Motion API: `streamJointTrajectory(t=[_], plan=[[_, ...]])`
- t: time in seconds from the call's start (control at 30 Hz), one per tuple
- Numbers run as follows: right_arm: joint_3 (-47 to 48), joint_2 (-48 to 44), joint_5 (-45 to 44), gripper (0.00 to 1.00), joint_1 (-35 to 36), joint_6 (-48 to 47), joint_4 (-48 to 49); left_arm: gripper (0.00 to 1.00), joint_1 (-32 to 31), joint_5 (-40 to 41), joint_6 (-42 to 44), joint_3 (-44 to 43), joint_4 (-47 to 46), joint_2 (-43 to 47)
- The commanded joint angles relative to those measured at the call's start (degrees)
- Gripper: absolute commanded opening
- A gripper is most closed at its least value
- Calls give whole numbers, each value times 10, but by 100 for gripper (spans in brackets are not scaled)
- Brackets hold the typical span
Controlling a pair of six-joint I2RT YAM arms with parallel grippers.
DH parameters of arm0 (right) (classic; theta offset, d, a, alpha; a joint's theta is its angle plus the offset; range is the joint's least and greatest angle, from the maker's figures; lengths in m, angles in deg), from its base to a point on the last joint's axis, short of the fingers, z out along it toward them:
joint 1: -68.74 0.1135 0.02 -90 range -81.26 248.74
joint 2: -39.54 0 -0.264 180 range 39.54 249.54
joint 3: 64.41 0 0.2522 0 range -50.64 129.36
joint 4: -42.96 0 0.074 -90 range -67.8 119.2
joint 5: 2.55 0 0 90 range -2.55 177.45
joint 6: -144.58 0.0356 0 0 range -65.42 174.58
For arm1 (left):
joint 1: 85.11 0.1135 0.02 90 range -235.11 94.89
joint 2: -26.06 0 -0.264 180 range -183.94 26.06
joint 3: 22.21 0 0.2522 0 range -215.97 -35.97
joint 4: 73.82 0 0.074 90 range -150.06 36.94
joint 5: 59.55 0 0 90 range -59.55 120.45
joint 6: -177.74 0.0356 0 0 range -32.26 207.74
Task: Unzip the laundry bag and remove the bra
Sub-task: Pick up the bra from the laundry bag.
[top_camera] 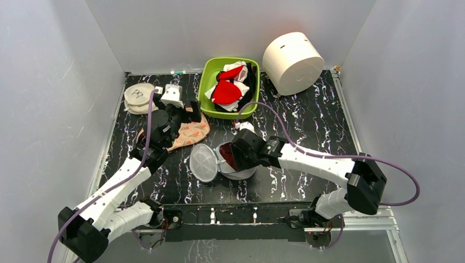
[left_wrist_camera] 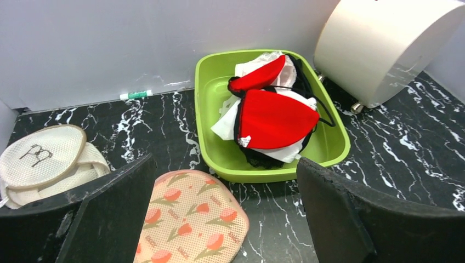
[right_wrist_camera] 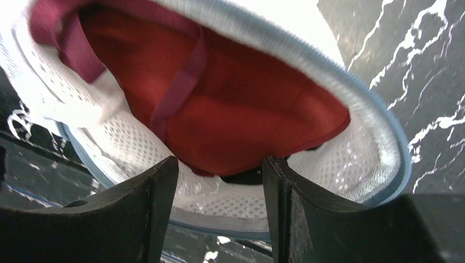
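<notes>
The laundry bag [top_camera: 242, 173] sits at the table's near middle, unzipped, its round mesh lid [top_camera: 204, 163] flapped open to the left. The maroon bra [top_camera: 227, 156] lies inside it. In the right wrist view the bra [right_wrist_camera: 236, 109] fills the bag's mouth, ringed by white mesh and the grey-blue zip rim [right_wrist_camera: 384, 137]. My right gripper [right_wrist_camera: 219, 192] is open at the bag's mouth, its fingers either side of the near mesh wall, just short of the bra. My left gripper [left_wrist_camera: 225, 219] is wide open and empty above the peach floral pouch [left_wrist_camera: 192, 224].
A green tub [left_wrist_camera: 334, 148] holding a red-and-white garment [left_wrist_camera: 274, 115] stands at the back middle. A big white cylinder [top_camera: 292, 62] is at the back right. A flat white mesh pouch [left_wrist_camera: 44, 159] lies at the back left. Grey walls enclose the table.
</notes>
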Motion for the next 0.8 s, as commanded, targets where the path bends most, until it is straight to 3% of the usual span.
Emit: streamJointTrajectory(t=[0.0,0.17,0.2,0.27,0.4,0.47,0.5,0.6,0.77], plan=[[-50,-68,-18,58,12,26,35,98,-11,-27,-13,-9,-34,-4],[-94,-109,-49,68,12,15,83,98,-65,-72,-9,-90,79,-90],[-95,-117,-58,68,12,18,85,98,-85,-88,0,-118,127,-117],[-122,-149,-72,55,13,50,100,92,-87,-179,-55,-167,267,-164],[-180,-205,-75,51,12,79,137,96,-87,-347,-67,-73,253,-112],[-189,-223,-85,51,12,85,135,91,-88,-359,-83,-29,236,-101],[-191,-226,-91,51,12,90,131,88,-88,-357,-84,-21,233,-109],[-200,-226,-100,49,12,104,138,64,-89,-402,-98,-23,219,-144],[-199,-230,-150,53,12,150,148,38,-90,-426,-103,-30,215,-163]])
